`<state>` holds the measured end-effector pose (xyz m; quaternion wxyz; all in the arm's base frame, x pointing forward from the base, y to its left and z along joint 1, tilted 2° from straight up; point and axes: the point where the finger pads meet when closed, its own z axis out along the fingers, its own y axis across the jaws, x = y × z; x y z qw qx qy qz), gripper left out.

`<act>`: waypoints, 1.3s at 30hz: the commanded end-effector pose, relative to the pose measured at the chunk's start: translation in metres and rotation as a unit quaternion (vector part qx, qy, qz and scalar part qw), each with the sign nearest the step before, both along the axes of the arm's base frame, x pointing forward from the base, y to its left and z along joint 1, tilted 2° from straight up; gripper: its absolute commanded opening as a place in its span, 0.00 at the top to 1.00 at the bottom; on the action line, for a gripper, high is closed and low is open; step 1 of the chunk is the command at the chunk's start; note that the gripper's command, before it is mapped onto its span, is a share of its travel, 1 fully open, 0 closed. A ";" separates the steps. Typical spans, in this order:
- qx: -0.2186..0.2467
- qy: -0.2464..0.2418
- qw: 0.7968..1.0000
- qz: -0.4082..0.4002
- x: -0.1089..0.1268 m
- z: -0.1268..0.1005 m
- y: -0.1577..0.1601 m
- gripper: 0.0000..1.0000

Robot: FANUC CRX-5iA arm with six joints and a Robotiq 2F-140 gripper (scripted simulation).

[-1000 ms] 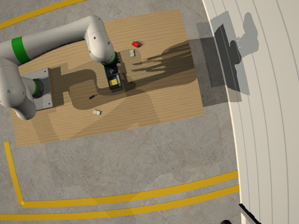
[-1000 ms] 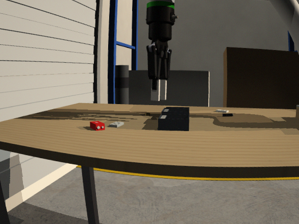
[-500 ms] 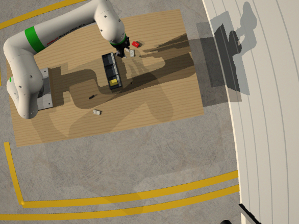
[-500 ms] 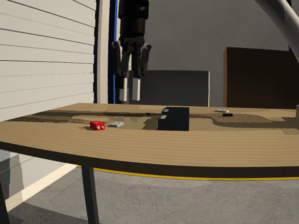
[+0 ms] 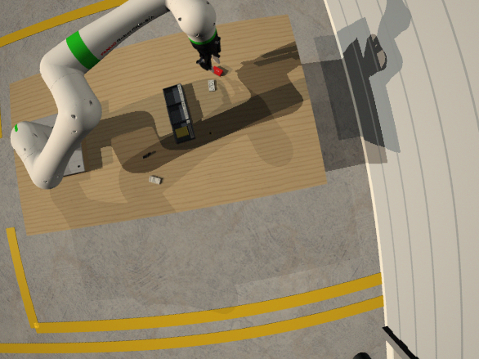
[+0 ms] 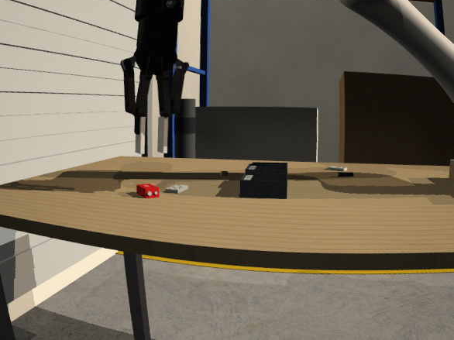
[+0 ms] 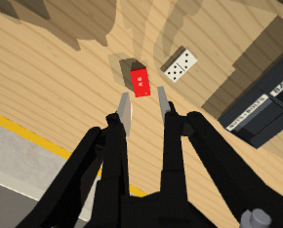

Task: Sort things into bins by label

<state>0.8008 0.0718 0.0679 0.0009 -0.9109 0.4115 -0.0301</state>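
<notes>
A small red block (image 5: 218, 71) lies on the wooden table near its far edge; it also shows in the exterior view (image 6: 147, 190) and in the wrist view (image 7: 141, 82). My gripper (image 5: 208, 62) (image 6: 151, 140) hangs well above it, with the fingers a little apart and nothing between them. A white domino (image 5: 212, 85) (image 7: 180, 64) lies flat beside the red block. The black three-part bin (image 5: 179, 113) stands flat at mid-table, and a yellow thing (image 5: 183, 132) lies in its end compartment. The near compartment's label reads NUTS+BOLTS (image 7: 246, 112).
A second white domino-like piece (image 5: 155, 180) and a small black thing (image 5: 149, 154) lie near the arm's base. A tiny dark thing (image 5: 210, 132) lies next to the bin. The table's edge and a yellow floor line run just beyond the red block.
</notes>
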 end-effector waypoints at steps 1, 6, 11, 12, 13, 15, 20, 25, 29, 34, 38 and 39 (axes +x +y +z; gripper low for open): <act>0.000 0.019 1.000 -0.001 0.021 0.001 0.014 0.67; 0.000 0.019 1.000 -0.001 0.019 0.001 0.012 0.67; 0.000 0.019 1.000 -0.001 0.016 0.001 0.008 0.67; 0.000 0.019 1.000 -0.001 0.015 0.001 0.008 0.67; 0.000 0.019 1.000 -0.001 0.014 0.001 0.007 0.67; 0.000 0.019 1.000 -0.001 0.013 0.001 0.006 0.67; 0.000 0.019 1.000 -0.001 0.011 0.001 0.005 0.67; 0.000 0.019 1.000 -0.001 0.010 0.001 0.005 0.67; 0.000 0.019 1.000 -0.001 0.009 0.001 0.005 0.67; 0.000 0.019 1.000 -0.001 0.009 0.001 0.004 0.67; 0.000 0.019 1.000 -0.001 0.009 0.001 0.004 0.67; 0.000 0.019 1.000 -0.001 0.009 0.001 0.004 0.67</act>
